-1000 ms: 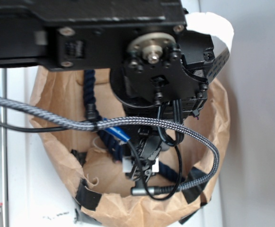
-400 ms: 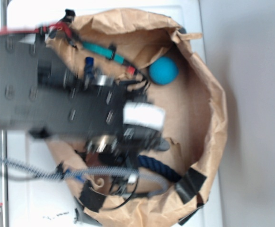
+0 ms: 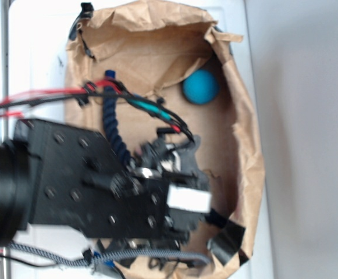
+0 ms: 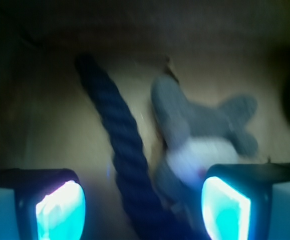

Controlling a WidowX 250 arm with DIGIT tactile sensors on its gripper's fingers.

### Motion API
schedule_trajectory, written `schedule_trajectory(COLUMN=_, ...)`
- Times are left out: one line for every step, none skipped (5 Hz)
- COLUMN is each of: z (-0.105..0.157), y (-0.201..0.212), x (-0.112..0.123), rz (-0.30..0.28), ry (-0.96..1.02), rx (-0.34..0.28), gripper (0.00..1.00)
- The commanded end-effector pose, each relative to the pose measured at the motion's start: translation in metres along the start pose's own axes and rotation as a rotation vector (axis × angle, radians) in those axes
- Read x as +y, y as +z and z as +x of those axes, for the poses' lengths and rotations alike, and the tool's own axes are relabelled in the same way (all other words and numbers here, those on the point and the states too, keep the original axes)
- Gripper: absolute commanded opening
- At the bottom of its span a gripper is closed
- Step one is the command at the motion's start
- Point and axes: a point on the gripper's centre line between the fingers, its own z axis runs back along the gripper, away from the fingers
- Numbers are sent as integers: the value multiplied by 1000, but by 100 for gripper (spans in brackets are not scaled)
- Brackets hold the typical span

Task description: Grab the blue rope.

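The blue rope (image 4: 117,135) is a thick, twisted navy cord that runs from the upper left down between my fingers in the wrist view. My gripper (image 4: 142,207) is open, with one glowing cyan pad (image 4: 60,210) on each side of the rope and a gap to each. In the exterior view the rope (image 3: 114,119) climbs the left inside of the brown paper bag (image 3: 238,145), with its lower part hidden under the black arm (image 3: 87,186). The fingers themselves do not show in that view.
A grey and white plush toy (image 4: 199,130) lies just right of the rope, close to the right pad. A teal ball (image 3: 200,87) rests at the bag's back right. Red and green wires (image 3: 151,107) and a grey braided cable (image 3: 139,256) cross the bag.
The arm has swung and now reaches in from the lower left. The bag's back, the ball and the upper rope have come into sight.
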Motion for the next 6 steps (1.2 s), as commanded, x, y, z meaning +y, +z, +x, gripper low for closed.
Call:
schedule_trajectory(z=39, y=10, x=-13, rz=-56, ry=-15, rx=-39, gripper=100)
schedule_trajectory(z=39, y=10, x=-13, rz=-56, ry=-15, rx=-39, gripper=100)
schedule_trajectory(z=39, y=10, x=-13, rz=-56, ry=-15, rx=-39, gripper=100)
schedule_trajectory(z=39, y=10, x=-13, rz=-56, ry=-15, rx=-39, gripper=100)
schedule_trajectory(z=39, y=10, x=-13, rz=-56, ry=-15, rx=-39, gripper=100)
schedule_trajectory(z=50, y=6, x=-10, rz=-155, ry=-185, rx=3, gripper=100)
